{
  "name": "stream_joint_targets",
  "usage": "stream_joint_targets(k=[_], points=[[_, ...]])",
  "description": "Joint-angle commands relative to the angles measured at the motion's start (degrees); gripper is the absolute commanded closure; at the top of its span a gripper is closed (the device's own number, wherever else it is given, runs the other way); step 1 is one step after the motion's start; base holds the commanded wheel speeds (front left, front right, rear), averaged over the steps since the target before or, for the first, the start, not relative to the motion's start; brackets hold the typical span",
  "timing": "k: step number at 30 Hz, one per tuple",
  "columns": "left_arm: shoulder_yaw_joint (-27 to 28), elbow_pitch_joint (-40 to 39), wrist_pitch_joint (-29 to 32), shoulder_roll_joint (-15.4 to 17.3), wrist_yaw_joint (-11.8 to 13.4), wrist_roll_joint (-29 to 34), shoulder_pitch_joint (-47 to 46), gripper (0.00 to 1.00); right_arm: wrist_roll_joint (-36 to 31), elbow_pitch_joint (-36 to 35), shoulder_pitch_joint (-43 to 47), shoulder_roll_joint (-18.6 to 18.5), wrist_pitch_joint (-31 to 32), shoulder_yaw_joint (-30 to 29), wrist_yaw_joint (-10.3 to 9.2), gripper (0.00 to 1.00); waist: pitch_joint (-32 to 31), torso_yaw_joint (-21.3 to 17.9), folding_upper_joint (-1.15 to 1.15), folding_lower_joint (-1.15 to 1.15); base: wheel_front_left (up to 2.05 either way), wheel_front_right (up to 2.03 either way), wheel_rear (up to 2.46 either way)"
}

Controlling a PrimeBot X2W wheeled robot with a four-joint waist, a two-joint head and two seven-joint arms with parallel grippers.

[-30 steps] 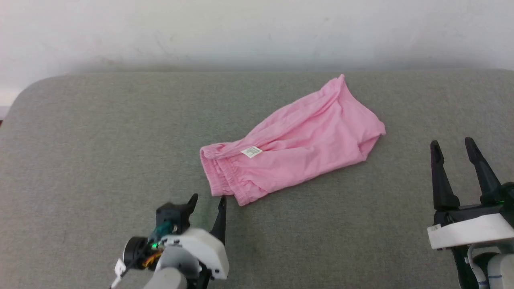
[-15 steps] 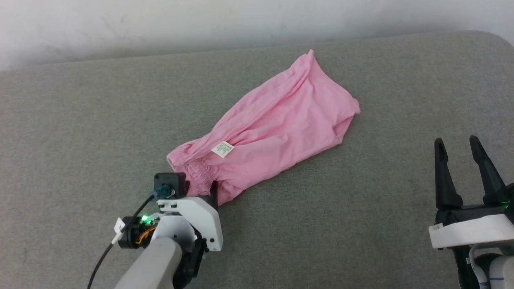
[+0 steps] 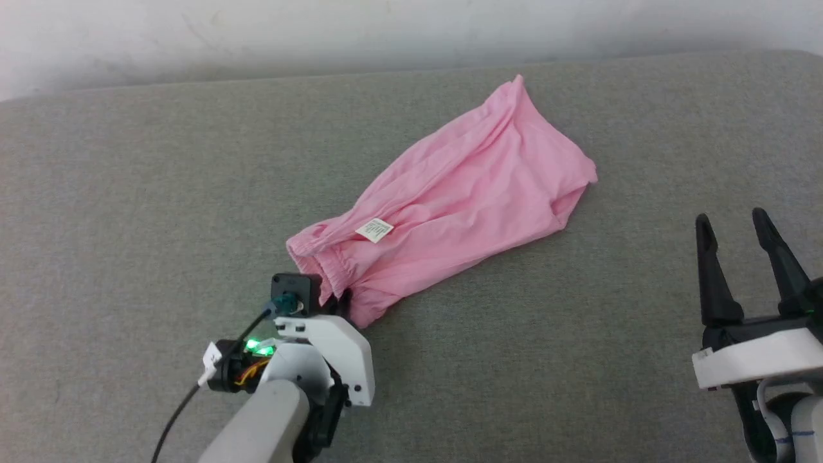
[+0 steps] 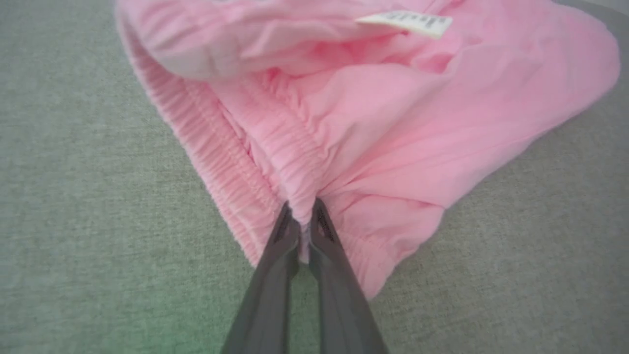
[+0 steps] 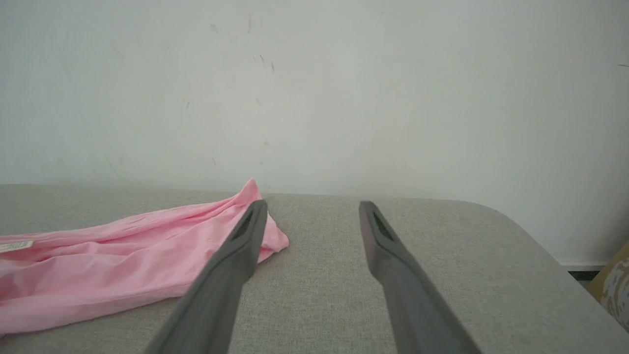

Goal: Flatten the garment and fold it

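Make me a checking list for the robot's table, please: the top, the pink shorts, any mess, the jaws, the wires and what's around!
Surface: grey cloth-covered top with a rounded corner.
Job's things: pink shorts lying slanted and wrinkled, not flat, not folded; white label on top, near the waistband.
Clutter: nothing seen.
Jaws: left jaws shut on the waistband; right jaws open, holding nothing, off to the shorts' right.
Cables: black cable trailing from the left arm.
Surroundings: pale wall behind; a tan patterned thing past the corner, too cut off to tell.
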Motion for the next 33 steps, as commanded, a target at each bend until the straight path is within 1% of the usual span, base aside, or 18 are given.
stream_joint_targets(k=[1,3,5,7,11,13,17,18,22,25,30,33], points=[[-0.9,0.7,-0.8,-0.2,-0.1,0.3,2.6,1.00,0.2,-0.1,-1.3,-1.0,1.1,0.9,-0.05,0.00,-0.9,1.8,0.00,-0.01,0.00,0.00,0.00],[-0.9,-0.4,-3.5,-0.5,-0.4,0.8,2.1,1.00,1.4,0.7,-2.3,-2.5,4.5,2.5,-0.05,0.00,-1.1,3.1,0.00,-0.01,0.00,0.00,0.00],[-1.1,-1.5,-5.1,-0.9,-0.5,1.3,1.8,1.00,2.6,2.3,-3.9,-4.5,9.6,4.3,-0.05,0.00,-1.0,4.4,0.00,-0.01,0.00,0.00,0.00],[-1.5,-2.6,-6.0,-1.1,-0.4,1.9,1.4,1.00,3.4,4.1,-6.4,-7.1,15.3,6.2,-0.05,0.00,-0.7,5.8,0.00,-0.01,0.00,0.00,0.00],[-2.7,-4.1,-6.0,-1.5,-0.9,2.6,0.4,1.00,6.2,8.9,-13.6,-9.8,25.2,7.7,-0.05,0.00,0.7,8.5,0.00,-0.01,0.00,0.00,0.00],[-3.3,-4.6,-6.0,-1.8,-1.2,2.9,-0.1,1.00,7.1,12.6,-17.5,-10.4,29.4,7.9,-0.05,0.00,1.5,9.7,0.00,-0.01,0.00,0.00,0.00],[-4.9,-5.0,-6.2,-2.7,-1.9,3.4,-0.9,1.00,8.4,20.8,-24.2,-10.3,36.0,8.8,-0.05,0.00,2.8,11.9,0.00,-0.01,0.00,0.00,0.00],[-4.9,-5.0,-6.2,-2.7,-1.9,3.4,-0.9,1.00,8.4,20.8,-24.2,-10.3,36.0,8.8,-0.05,0.00,2.8,11.9,0.00,-0.01,0.00,0.00,0.00],[-6.3,-4.7,-6.6,-3.8,-2.6,3.9,-1.7,1.00,6.1,28.5,-28.6,-11.2,38.9,10.3,-0.05,0.00,3.8,13.5,0.00,-0.01,0.00,0.00,0.00],[-7.2,-4.2,-7.1,-4.6,-3.1,4.1,-2.2,1.00,3.2,33.6,-31.1,-11.6,38.6,10.2,-0.05,0.00,4.3,14.3,0.00,-0.01,0.00,0.00,0.00],[-8.0,-3.4,-7.6,-5.2,-3.3,4.3,-2.7,1.00,0.2,40.4,-33.2,-11.0,38.5,10.7,-0.05,0.00,4.8,14.9,0.00,-0.01,0.00,0.00,0.00],[-8.4,-3.0,-7.7,-5.3,-3.6,4.3,-2.9,1.00,0.0,43.5,-33.5,-10.7,38.8,11.7,-0.05,0.00,5.0,14.9,0.00,-0.01,0.00,0.00,0.00]])
